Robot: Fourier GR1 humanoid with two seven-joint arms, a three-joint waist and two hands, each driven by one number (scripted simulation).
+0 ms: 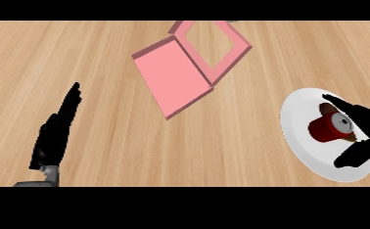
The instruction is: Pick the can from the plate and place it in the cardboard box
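Observation:
A red can with a silver end stands upright on the white plate at the right edge. My right hand reaches over the plate. Its fingers lie along the far side of the can, and its thumb sits on the near side, a little apart from it. The hand is open around the can. The pink box stands at the top centre, partly cut off by the view's top, with its lid flap folded out toward me. My left hand rests open at the lower left, fingers up.
The wooden counter stretches between the plate and the box. The box flap lies flat on it, left of the straight line from the can to the box opening.

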